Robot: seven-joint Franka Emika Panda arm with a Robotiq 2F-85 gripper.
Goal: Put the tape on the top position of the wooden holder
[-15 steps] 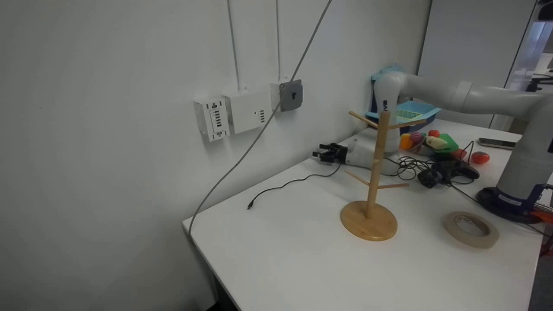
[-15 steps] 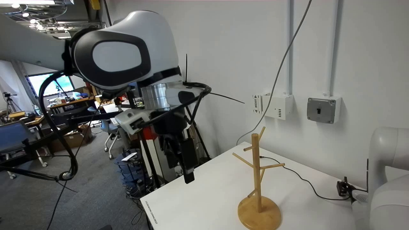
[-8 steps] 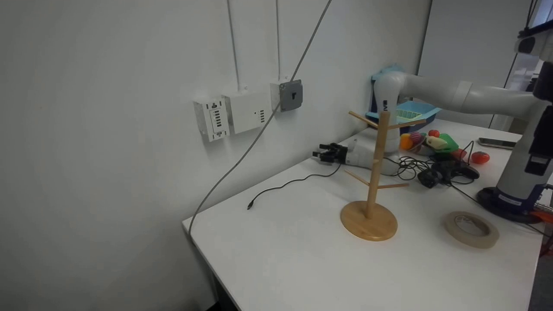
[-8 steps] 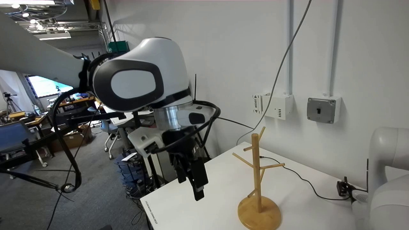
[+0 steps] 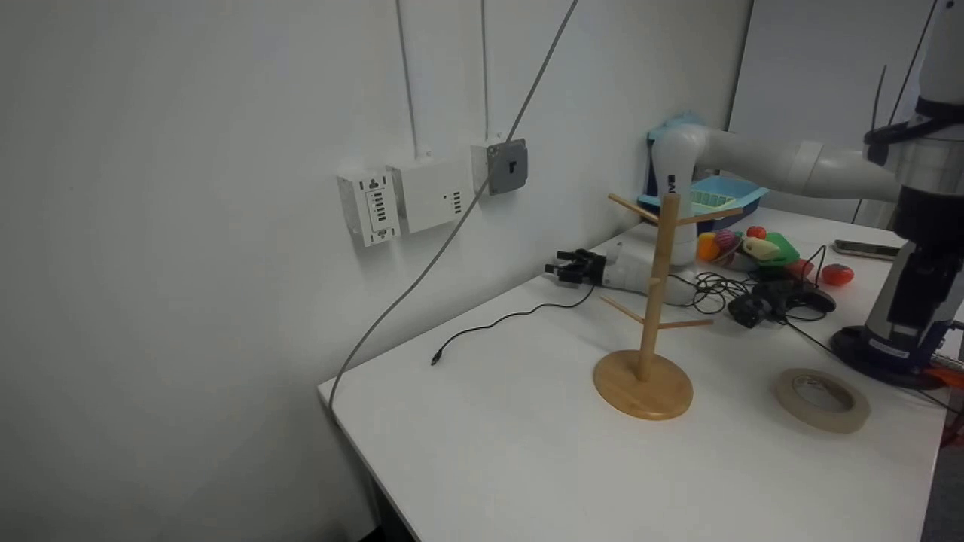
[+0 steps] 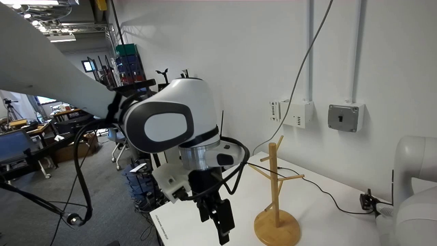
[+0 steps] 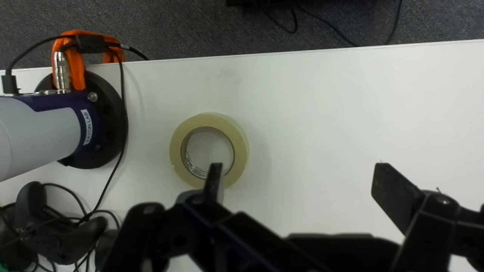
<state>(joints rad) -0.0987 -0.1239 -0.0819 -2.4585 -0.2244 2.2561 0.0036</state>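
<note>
While the tape [image 7: 207, 121] lies flat, the empty gripper [image 7: 298, 177], spread wide, hangs apparently clear of it.

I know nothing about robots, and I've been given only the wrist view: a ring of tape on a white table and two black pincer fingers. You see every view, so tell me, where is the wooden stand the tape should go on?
Observer: In an exterior view, the wooden holder stands upright on the white table, left of the tape in that picture and apart from it.
Visitor: Good to know, as no stand shows in mine. Is anything hanging at its top, where the tape should end up?
Observer: No, the upper pegs are bare in both exterior views.
</note>
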